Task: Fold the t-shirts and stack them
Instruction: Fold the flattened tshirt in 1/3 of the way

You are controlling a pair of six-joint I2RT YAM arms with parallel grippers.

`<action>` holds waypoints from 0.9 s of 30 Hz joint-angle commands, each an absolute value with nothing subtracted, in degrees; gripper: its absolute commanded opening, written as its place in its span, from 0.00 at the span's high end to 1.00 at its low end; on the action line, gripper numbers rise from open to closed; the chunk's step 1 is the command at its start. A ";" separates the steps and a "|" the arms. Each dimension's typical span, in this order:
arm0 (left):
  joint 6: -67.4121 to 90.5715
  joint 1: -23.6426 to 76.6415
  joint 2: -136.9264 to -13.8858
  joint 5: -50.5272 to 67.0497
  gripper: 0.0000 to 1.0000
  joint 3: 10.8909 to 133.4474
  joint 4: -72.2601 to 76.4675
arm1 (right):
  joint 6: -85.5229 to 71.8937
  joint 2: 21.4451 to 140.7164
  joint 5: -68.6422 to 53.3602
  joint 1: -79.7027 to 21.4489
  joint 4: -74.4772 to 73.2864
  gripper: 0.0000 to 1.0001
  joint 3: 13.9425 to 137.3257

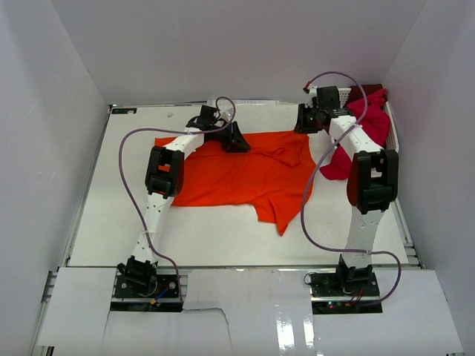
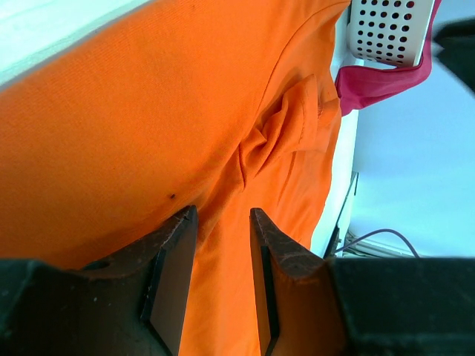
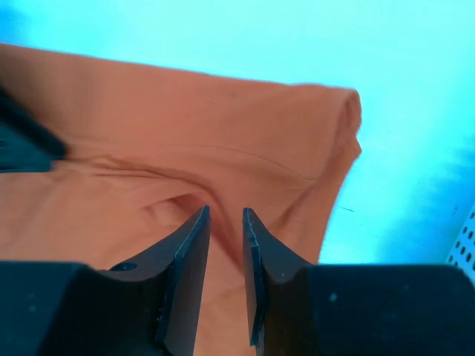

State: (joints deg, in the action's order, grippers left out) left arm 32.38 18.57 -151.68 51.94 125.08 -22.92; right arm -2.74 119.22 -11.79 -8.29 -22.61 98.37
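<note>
A large bright orange t-shirt (image 1: pixel 237 178) lies spread on the white table, with a rumpled fold near its right side and a corner hanging toward the front. My left gripper (image 1: pixel 236 139) sits at the shirt's far edge. In the left wrist view its jaws (image 2: pixel 223 215) stand apart over orange cloth (image 2: pixel 148 111), gripping nothing. My right gripper (image 1: pixel 306 122) is at the shirt's far right corner. Its jaws (image 3: pixel 226 211) show a narrow gap above a raised crease of the orange cloth (image 3: pixel 185 126). Crimson t-shirts (image 1: pixel 371 122) spill from the basket.
A white lattice basket (image 1: pixel 343 96) stands at the back right against the wall, with crimson cloth (image 2: pixel 378 81) draped over its side (image 2: pixel 386 30). White walls enclose the table on three sides. Purple cables loop from both arms.
</note>
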 commanded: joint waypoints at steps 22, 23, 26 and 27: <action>30.59 19.34 -150.56 50.01 0.54 125.16 -27.51 | -3.96 118.82 -18.02 -18.02 -21.36 0.68 92.98; 30.50 19.34 -150.56 50.10 0.54 125.16 -27.60 | -3.78 119.35 -18.02 -18.02 -21.27 0.68 93.42; 30.15 19.34 -150.56 49.92 0.54 125.16 -27.95 | -3.69 121.55 -17.67 -18.02 -21.27 0.68 95.18; 30.06 19.34 -150.47 49.83 0.54 125.24 -28.04 | -3.69 122.07 -17.67 -18.02 -21.10 0.68 95.88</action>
State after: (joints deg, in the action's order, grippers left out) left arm 32.32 18.57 -151.63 51.94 125.12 -23.81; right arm -3.90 121.25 -17.10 -17.76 -23.07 92.33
